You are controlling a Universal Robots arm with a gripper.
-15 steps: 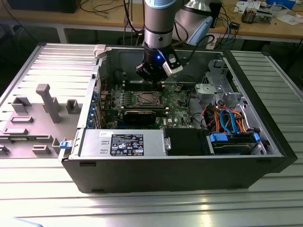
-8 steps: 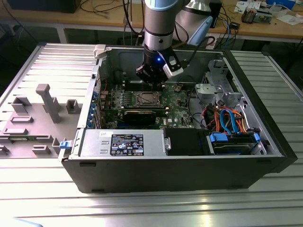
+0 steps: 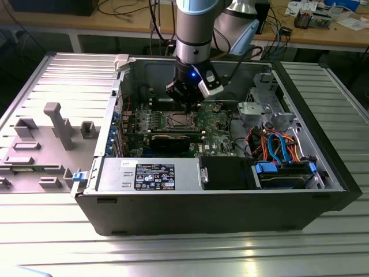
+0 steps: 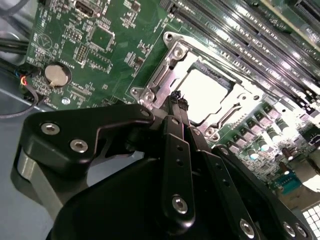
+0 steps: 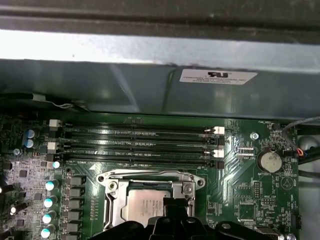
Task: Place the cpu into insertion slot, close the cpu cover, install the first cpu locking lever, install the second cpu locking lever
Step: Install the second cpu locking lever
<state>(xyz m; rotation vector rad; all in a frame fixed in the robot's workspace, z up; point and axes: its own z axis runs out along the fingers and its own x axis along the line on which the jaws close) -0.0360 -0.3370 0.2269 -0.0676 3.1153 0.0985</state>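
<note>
The cpu [image 4: 202,95] [image 5: 145,207], a flat square with a silvery top, lies in the insertion slot [image 3: 177,121] on the green board. The cpu cover [image 4: 167,67] [image 5: 150,177], a dull metal frame with a square window, lies flat around the chip. My gripper [image 4: 178,100] [image 5: 175,212] [image 3: 185,103] hangs close above the socket's edge. Its black fingers are shut tip to tip, and nothing shows between them. I can make out a locking lever along the socket's side.
Long memory slots [image 5: 135,142] run beside the socket toward the case wall [image 5: 150,85]. A coin battery [image 5: 270,161] sits on the board. In the exterior view, a black graphics card [image 3: 173,141], a power supply [image 3: 150,176] and coloured cables [image 3: 277,144] crowd the case.
</note>
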